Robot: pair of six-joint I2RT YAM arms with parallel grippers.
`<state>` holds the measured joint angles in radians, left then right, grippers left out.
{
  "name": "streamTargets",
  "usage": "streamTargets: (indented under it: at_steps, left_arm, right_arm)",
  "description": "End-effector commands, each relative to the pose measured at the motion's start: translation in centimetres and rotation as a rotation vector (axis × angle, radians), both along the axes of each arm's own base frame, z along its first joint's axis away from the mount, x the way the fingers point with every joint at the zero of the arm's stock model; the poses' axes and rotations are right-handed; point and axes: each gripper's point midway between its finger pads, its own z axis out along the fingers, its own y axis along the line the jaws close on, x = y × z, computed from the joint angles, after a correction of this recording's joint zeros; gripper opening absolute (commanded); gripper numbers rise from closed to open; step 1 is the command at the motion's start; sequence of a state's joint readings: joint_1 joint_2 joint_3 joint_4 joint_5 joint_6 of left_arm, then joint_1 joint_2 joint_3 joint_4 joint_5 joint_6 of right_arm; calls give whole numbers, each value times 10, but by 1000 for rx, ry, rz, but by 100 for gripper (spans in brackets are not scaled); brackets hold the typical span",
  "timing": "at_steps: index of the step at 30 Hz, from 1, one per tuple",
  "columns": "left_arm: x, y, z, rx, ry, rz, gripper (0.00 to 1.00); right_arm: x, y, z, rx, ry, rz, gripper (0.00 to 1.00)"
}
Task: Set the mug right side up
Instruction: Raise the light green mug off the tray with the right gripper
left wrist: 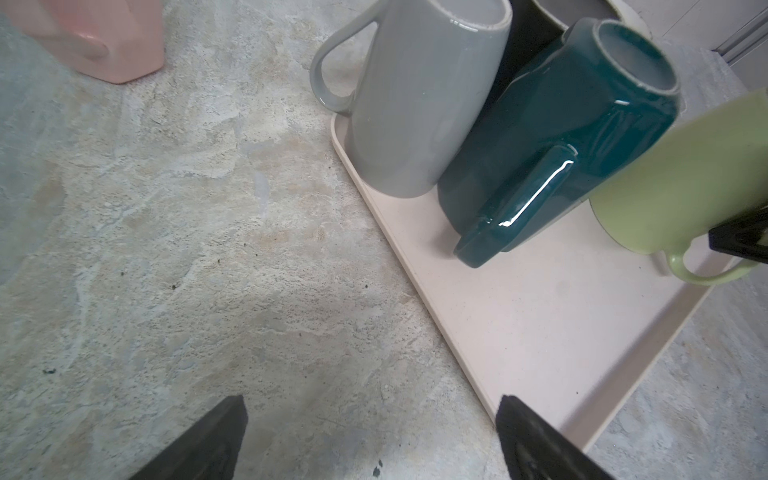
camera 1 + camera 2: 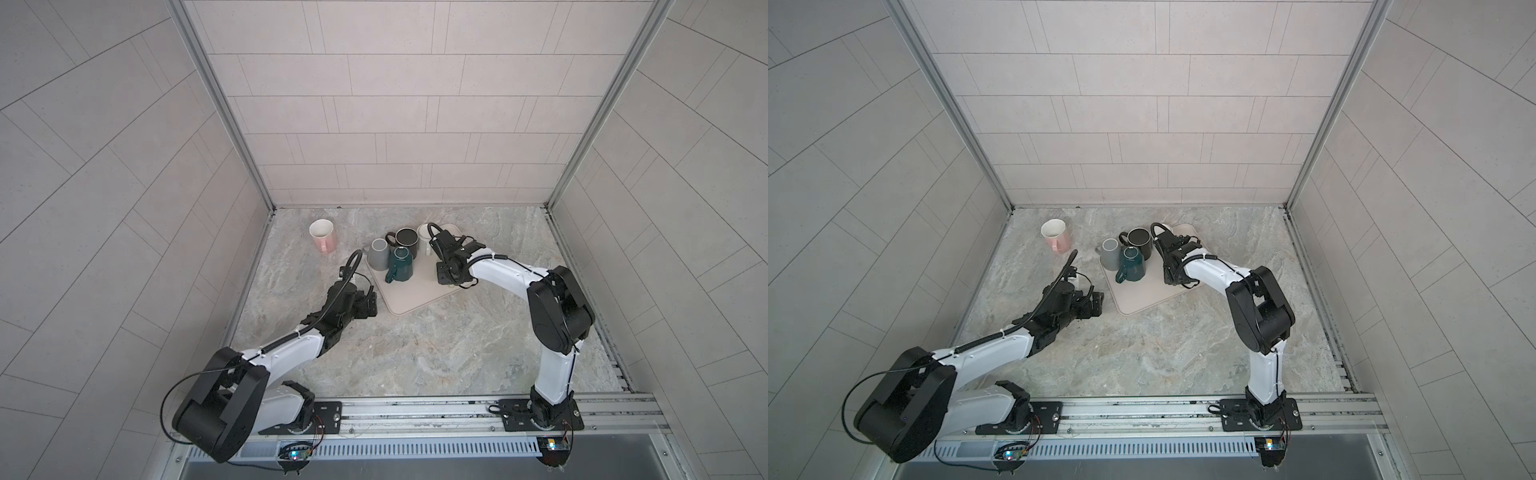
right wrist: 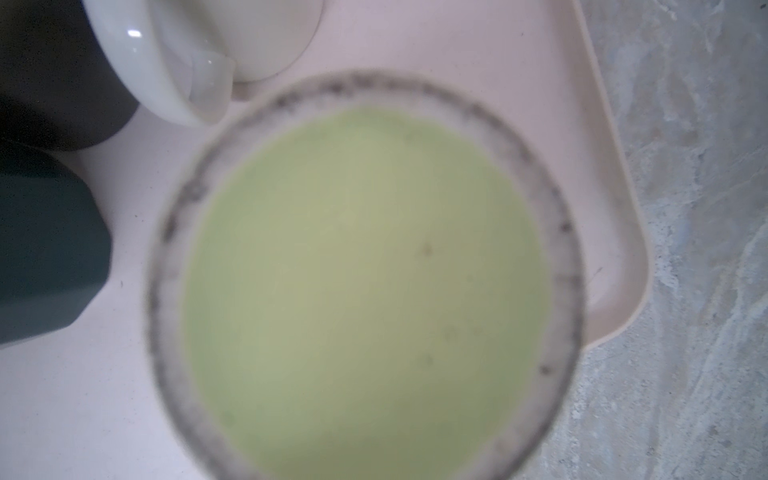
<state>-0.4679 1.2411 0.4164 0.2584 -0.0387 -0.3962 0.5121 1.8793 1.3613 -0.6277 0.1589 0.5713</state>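
Top view: five mugs, one tray

Soft even light, faint shadows, bowed edges, green mug blurred close-up

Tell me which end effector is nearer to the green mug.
Right. The right end effector is right at the green mug on the tray; the left end effector is open over the table, beyond the tray's edge.
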Motion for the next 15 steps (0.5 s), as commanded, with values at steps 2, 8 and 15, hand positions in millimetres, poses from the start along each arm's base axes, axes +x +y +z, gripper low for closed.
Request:
streamTargets:
  at_steps: [2, 8, 15]
  left_arm:
    - [4, -7, 10, -36, -24, -9, 100]
    - [4, -8, 11, -42, -25, -12, 100]
    - [3, -8, 16, -48, -36, -16, 100]
  right_arm:
    - [-16, -9, -1, -14, 41, 6, 0]
    - [-18, -13, 0, -21, 20, 3, 0]
    - [-16, -9, 7, 6, 3, 4, 0]
